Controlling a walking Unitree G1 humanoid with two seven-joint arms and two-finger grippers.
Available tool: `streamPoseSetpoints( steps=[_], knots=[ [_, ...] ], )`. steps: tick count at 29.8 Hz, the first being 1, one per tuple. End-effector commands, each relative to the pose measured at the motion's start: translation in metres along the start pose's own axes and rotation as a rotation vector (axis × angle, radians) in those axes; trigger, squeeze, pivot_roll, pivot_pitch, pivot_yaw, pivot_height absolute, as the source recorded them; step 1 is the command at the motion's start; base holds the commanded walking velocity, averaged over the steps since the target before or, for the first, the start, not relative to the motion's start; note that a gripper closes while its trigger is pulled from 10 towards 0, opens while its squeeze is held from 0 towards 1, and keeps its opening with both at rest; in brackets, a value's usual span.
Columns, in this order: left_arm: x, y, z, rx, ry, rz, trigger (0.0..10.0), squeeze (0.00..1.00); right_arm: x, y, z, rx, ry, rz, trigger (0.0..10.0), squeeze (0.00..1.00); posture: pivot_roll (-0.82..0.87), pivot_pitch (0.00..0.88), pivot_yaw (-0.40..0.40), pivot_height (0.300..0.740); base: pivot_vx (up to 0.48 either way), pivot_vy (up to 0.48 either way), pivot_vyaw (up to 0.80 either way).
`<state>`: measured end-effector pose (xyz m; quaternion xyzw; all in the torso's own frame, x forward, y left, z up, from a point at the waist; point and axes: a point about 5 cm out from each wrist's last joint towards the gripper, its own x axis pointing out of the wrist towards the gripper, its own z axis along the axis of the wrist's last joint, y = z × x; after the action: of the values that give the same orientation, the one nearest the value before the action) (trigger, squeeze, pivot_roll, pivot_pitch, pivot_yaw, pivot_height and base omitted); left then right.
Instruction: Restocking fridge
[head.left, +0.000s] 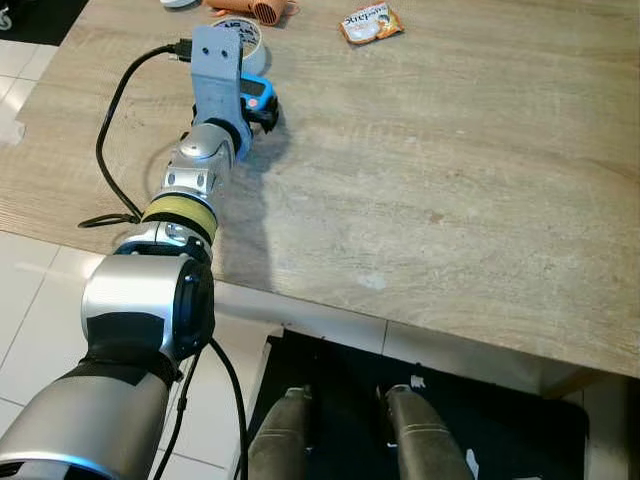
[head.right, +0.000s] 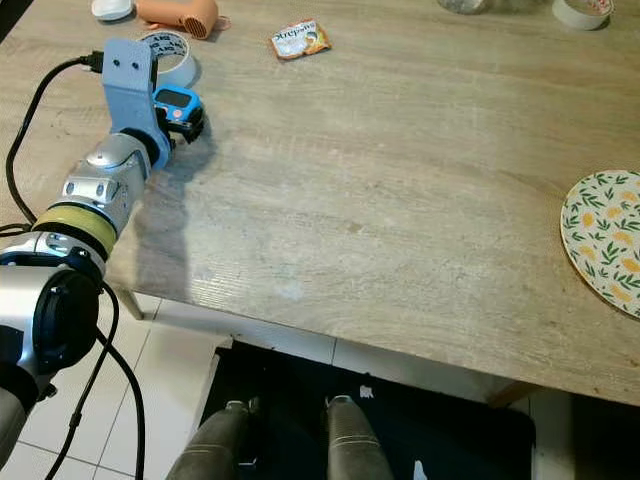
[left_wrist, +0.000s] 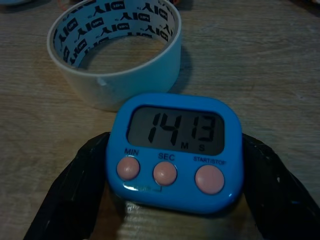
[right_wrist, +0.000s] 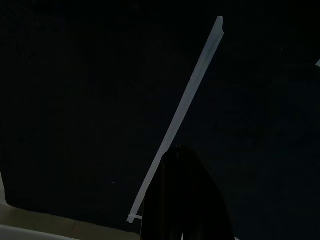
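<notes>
Left gripper (left_wrist: 172, 200) clamps a blue timer (left_wrist: 175, 150) beside tape roll (left_wrist: 115, 50), far-left table (head.left: 450, 200); restocking seemingly not begun, release likely next.

Domestic interior, likely a dining or kitchen area. Indicators: a wood-grain table (head.right: 400, 200) on a white tiled floor (head.left: 30, 320); at the table's upper left, a hair dryer (head.right: 180, 14) and snack packet (head.right: 299, 39); at right edge, a patterned plate (head.right: 608, 250).

one timer (left_wrist: 175, 152) — two tape rolls (head.right: 168, 52), one plate (head.right: 608, 240)
</notes>
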<state>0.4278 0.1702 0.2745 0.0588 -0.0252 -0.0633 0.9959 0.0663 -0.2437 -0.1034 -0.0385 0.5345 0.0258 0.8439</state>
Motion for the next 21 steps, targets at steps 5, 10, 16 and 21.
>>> streamPoseSetpoints(
  steps=[5,10,16,21],
  knots=[
    [0.0,-0.01,-0.017,-0.009,0.062,-0.036,0.0,0.0,-0.005,0.001,-0.017,0.02,0.05,-0.005,10.0,0.0,-0.14,0.467,0.05,0.74,0.0,0.0,0.0],
    [0.0,-0.011,-0.017,-0.009,0.058,-0.04,0.0,0.0,-0.005,0.003,-0.018,0.025,0.054,-0.008,10.0,0.0,-0.14,0.462,0.055,0.74,0.0,0.0,0.0],
    [0.0,-0.011,-0.01,-0.014,0.011,-0.04,1.9,0.0,-0.004,0.004,-0.018,0.03,0.054,-0.009,10.0,0.0,-0.13,0.459,0.056,0.74,0.0,0.0,0.0],
    [0.0,-0.009,0.011,-0.04,-0.129,-0.042,3.6,0.0,-0.003,0.004,-0.017,0.033,0.052,-0.012,10.0,0.0,-0.14,0.455,0.054,0.74,0.0,0.0,0.0]
  ],
)
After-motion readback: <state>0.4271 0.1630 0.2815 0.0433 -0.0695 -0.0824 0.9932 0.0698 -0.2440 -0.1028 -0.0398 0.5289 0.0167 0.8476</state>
